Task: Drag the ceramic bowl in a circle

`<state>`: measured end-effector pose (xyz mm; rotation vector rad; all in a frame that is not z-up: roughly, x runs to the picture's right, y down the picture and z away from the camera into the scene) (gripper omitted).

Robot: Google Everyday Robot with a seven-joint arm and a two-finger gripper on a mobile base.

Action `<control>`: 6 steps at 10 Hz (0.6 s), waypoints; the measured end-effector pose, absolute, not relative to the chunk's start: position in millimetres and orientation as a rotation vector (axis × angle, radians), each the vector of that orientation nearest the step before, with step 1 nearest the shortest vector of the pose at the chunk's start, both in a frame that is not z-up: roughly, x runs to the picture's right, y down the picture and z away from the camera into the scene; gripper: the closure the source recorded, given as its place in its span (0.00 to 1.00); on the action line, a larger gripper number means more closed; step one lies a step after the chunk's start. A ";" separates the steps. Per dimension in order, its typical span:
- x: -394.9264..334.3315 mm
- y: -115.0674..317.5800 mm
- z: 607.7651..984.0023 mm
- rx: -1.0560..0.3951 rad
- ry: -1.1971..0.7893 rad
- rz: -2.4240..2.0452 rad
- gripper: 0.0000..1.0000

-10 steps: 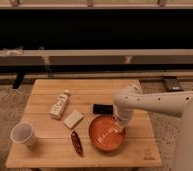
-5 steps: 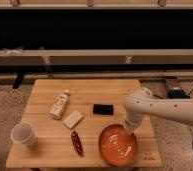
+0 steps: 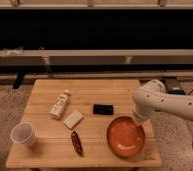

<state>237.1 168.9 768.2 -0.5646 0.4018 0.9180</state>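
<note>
The ceramic bowl (image 3: 125, 137) is wide, shallow, orange-red and glossy. It sits on the wooden table (image 3: 50, 155) near the front right corner. My gripper (image 3: 138, 120) comes down from the white arm at the right and meets the bowl's far right rim. Its tips are hidden behind the arm's wrist.
A black rectangular object (image 3: 103, 108) lies just behind the bowl. A white bottle (image 3: 60, 104) and a pale block (image 3: 73, 119) lie left of centre. A dark red chilli-like item (image 3: 76, 142) lies at the front. A small white cup (image 3: 23, 133) stands front left.
The bowl has slid from the table's middle front toward the front right corner, then a little back. The arm has swung right with it.
</note>
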 end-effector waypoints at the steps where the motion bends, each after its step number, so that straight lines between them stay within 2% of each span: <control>1: 235.9 158.1 782.4 -0.559 0.397 0.911 1.00; 6: 181.8 127.7 849.7 -0.560 0.314 0.864 1.00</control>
